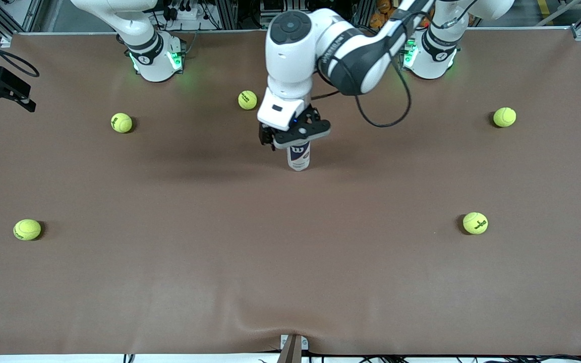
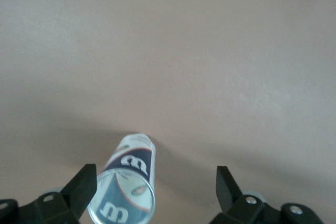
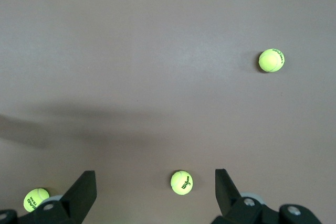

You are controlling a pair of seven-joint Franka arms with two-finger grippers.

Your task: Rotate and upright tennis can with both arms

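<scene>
**Front view, read from the right arm's end across to the left arm's end; hours refer to the brown desk (image 1: 179, 282) as a dial.** Five tennis balls lie around the edge of the dial: at 8 o'clock (image 1: 27, 229), 10 o'clock (image 1: 121, 122), just short of 12 o'clock (image 1: 247, 100), 2 o'clock (image 1: 505, 117) and 4 o'clock (image 1: 475, 223).

The right hand (image 3: 153, 178) hangs high over the desk with three balls below it. Its fingers are spread and hold nothing; this arm waits.

The tennis can (image 1: 299, 157) stands near the hub, a little toward 12 o'clock. The left hand (image 1: 295, 138) is directly above it, fingers parted wider than the can and gripping nothing. In the left wrist view the can sits inside the gap, just beside one finger (image 2: 84, 187); contact cannot be confirmed.

**Step.** The can appears upright already, so the task looks close to done, with the hand let go.

**Next move.** A sideways withdrawal toward the left arm's end seems called for, since the open hand is already above the can.

**Axis.** The long axis is vertical, with the base on the desk and the rimmed lid facing up toward the left hand.
</scene>
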